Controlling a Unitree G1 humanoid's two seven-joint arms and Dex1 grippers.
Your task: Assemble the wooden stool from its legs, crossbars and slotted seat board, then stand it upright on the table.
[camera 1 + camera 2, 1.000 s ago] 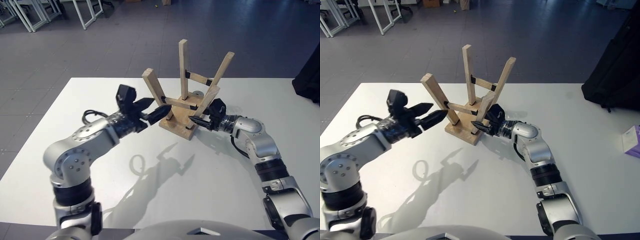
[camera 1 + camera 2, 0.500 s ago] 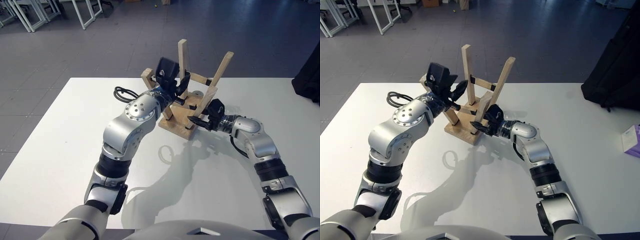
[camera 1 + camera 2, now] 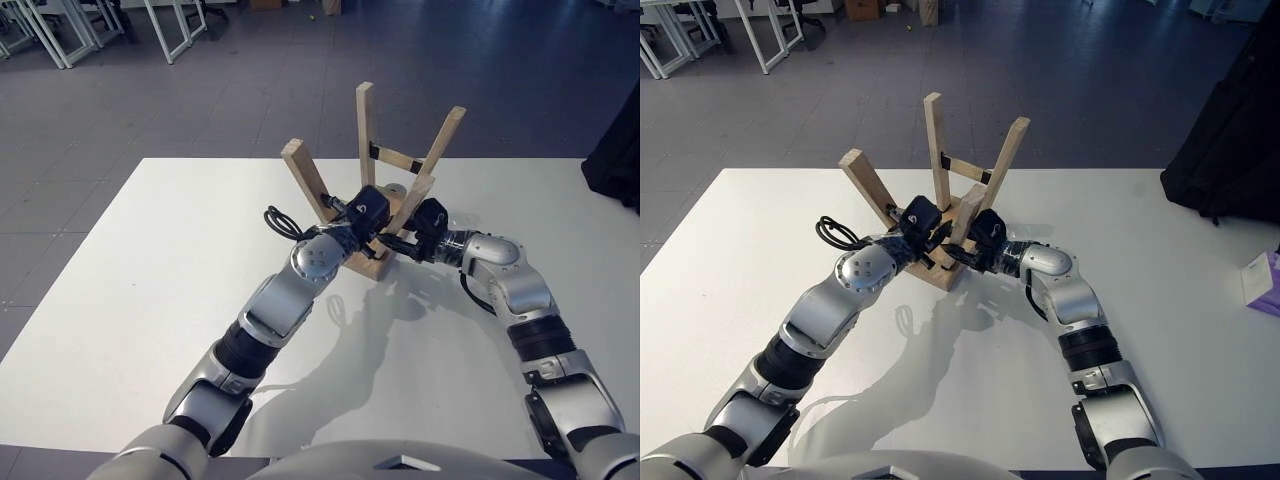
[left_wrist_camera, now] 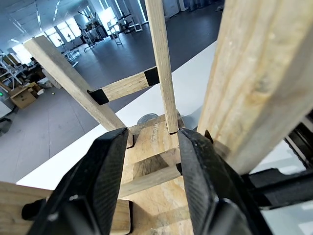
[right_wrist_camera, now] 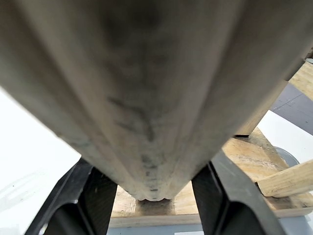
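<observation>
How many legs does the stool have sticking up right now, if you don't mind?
4: left leg, rear leg, right leg, and front leg, gripped by the right pincer.

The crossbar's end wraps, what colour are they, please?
Black, on the pale wooden crossbar; clearest in the left wrist view.

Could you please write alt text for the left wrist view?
The left end effector is open, its two black fingers framing the seat board of an upside-down pale wooden stool. Its legs and a black-tipped crossbar rise over a white table.
</observation>
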